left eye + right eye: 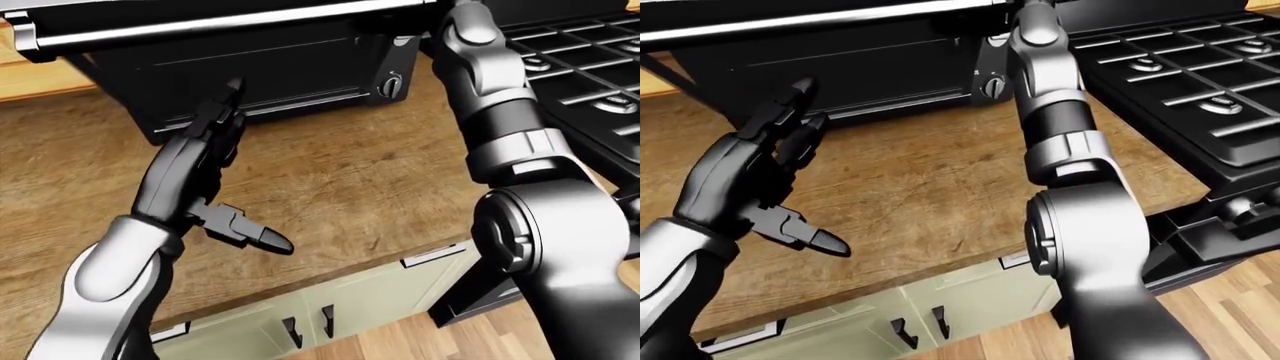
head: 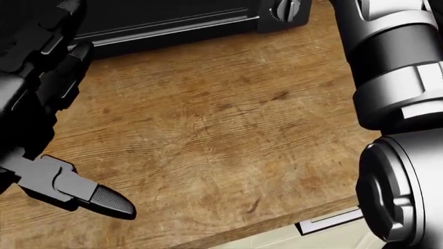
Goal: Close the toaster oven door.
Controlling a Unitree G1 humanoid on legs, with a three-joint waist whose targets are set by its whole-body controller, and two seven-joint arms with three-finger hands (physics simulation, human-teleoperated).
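Sitting across the top of the eye views: black toaster oven (image 1: 270,67), door (image 1: 220,22) hanging open, its silver handle bar running along the upper edge of the frame. Resting on a wooden bench (image 1: 340,187), with a knob (image 1: 390,85) showing at the oven's right end. Hovering at left of the frame over the bench: left hand (image 1: 760,176), fingers (image 1: 790,101) spread open and pointing up toward the oven, thumb jutting out low toward the right, gripping nothing, fingertips reaching up past the oven's lower edge. Reaching up at centre-right: right arm (image 1: 1060,127), stretching to the door's right end; right hand hidden up there, so cannot tell open or closed. Lying at right: black stove (image 1: 1180,82). Showing at bottom: pale green cabinets (image 1: 330,307).
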